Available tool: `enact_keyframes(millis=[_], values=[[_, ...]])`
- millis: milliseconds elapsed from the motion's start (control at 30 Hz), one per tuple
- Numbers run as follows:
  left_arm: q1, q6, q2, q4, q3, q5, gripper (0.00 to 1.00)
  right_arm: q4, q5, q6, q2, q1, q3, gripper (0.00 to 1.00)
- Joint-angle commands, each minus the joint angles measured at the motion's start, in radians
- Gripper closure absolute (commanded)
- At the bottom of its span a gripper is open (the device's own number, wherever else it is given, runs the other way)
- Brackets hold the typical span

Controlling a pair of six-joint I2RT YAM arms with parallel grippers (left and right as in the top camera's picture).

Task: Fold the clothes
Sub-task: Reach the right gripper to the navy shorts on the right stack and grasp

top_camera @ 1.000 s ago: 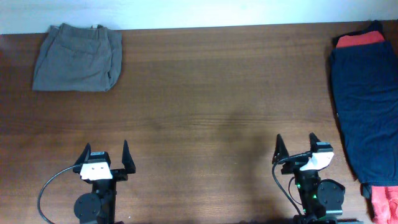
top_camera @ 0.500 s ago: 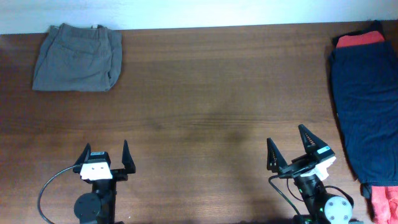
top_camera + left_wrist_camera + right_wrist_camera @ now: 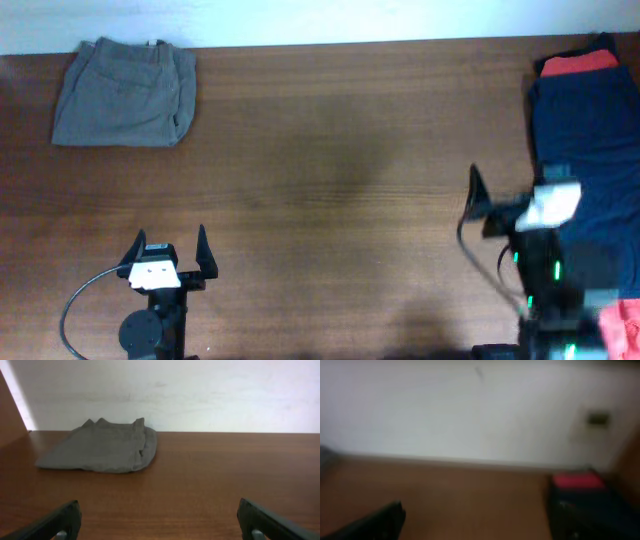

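so: navy shorts (image 3: 590, 150) lie at far right, not yet folded; right gripper (image 3: 515, 195) by their edge, jaws wide, empty; left gripper (image 3: 168, 245) wide, idle. all folding remains.

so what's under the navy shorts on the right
Red cloth pokes out from under the navy shorts at the far end, and a second red patch shows at the near end. Whether they are one garment, and anything else beneath, is covered.
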Motion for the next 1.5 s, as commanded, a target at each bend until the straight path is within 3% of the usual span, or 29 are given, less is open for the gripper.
enact_keyframes(millis=[0, 233, 467, 700, 1233, 1467], values=[[0.004, 0.008, -0.007, 0.002, -0.007, 0.011, 0.01, -0.130, 0.249, -0.049, 0.309, 0.006, 0.233, 0.01], [0.004, 0.008, -0.007, 0.002, -0.007, 0.011, 0.01, -0.335, 0.321, -0.049, 0.834, -0.026, 0.650, 0.01], [0.004, 0.008, -0.007, 0.002, -0.007, 0.011, 0.01, -0.213, 0.496, -0.068, 1.065, -0.056, 0.728, 0.01], [0.004, 0.008, -0.007, 0.002, -0.007, 0.011, 0.01, -0.101, 0.583, -0.067, 1.238, -0.140, 0.728, 0.01], [0.004, 0.008, -0.007, 0.002, -0.007, 0.011, 0.01, 0.197, 0.439, -0.129, 1.489, -0.241, 0.729, 0.02], [0.004, 0.008, -0.007, 0.002, -0.007, 0.011, 0.01, 0.058, 0.392, -0.172, 1.537, -0.245, 0.889, 0.01]])
